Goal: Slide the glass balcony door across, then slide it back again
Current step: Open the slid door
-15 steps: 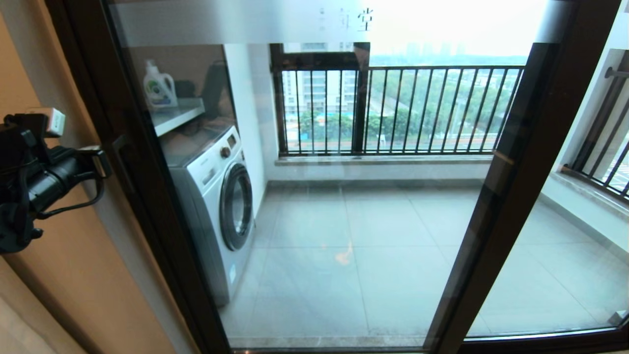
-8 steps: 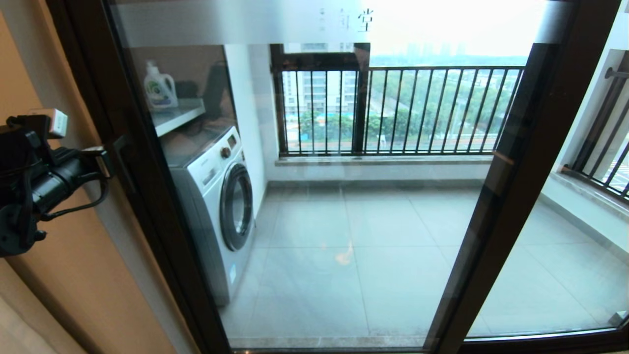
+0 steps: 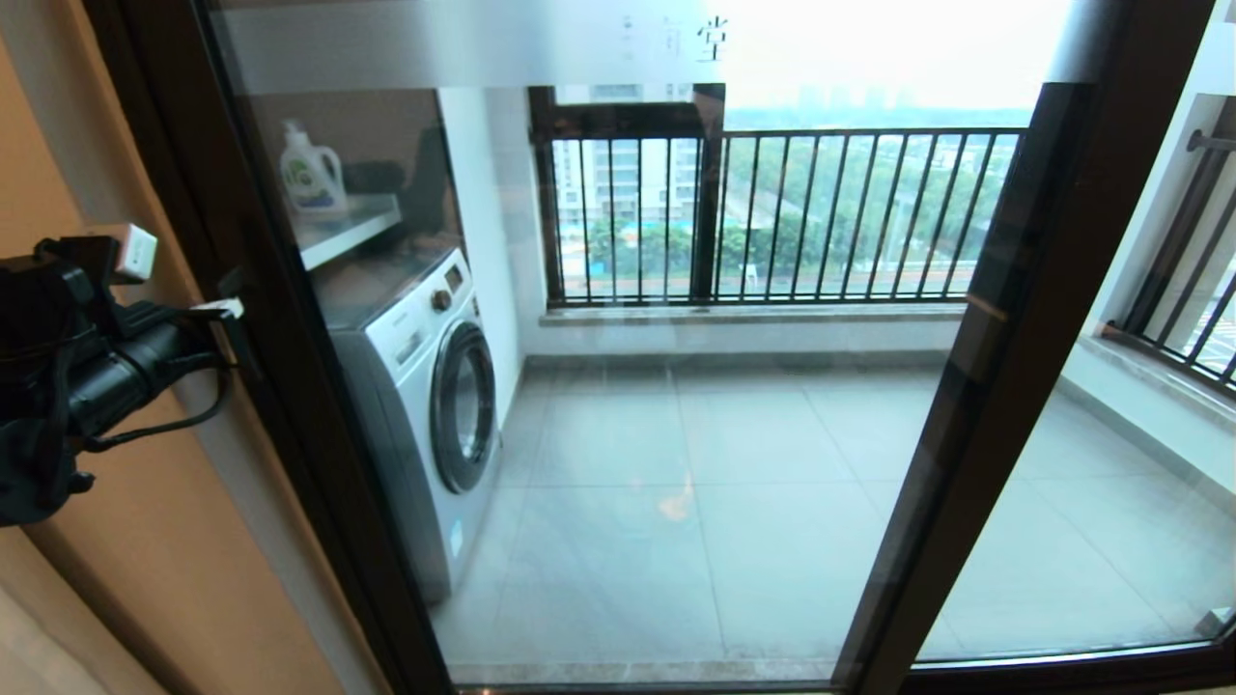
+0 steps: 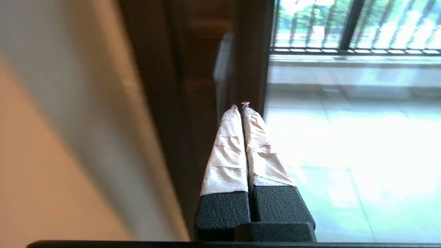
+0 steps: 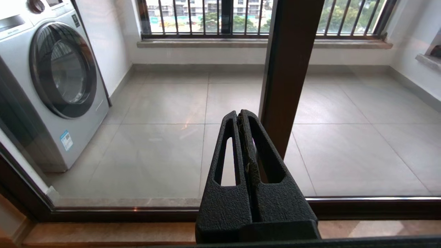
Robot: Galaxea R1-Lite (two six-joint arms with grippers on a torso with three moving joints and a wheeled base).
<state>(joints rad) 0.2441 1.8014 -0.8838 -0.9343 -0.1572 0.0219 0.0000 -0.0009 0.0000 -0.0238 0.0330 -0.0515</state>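
The glass balcony door (image 3: 676, 434) fills the head view, with a dark brown frame and a frosted strip (image 3: 463, 43) bearing characters across its top. My left gripper (image 3: 224, 309) reaches in from the left; its white-taped fingers are shut and their tips rest against the door's left stile, beside the dark bar handle (image 3: 249, 352). The left wrist view shows the shut gripper (image 4: 240, 105) right at the dark frame (image 4: 162, 86). My right gripper (image 5: 240, 115) is out of the head view. It is shut and empty, low before the door's right stile (image 5: 291, 69).
Behind the glass stand a washing machine (image 3: 425, 386), a detergent bottle (image 3: 311, 174) on a shelf, and the balcony railing (image 3: 821, 212). An orange wall (image 3: 116, 541) borders the door on the left. The floor track (image 5: 103, 213) runs along the bottom.
My left gripper has moved right and slightly down, bringing its tips onto the door's left stile at the handle. The door frame looks shifted a touch to the left.
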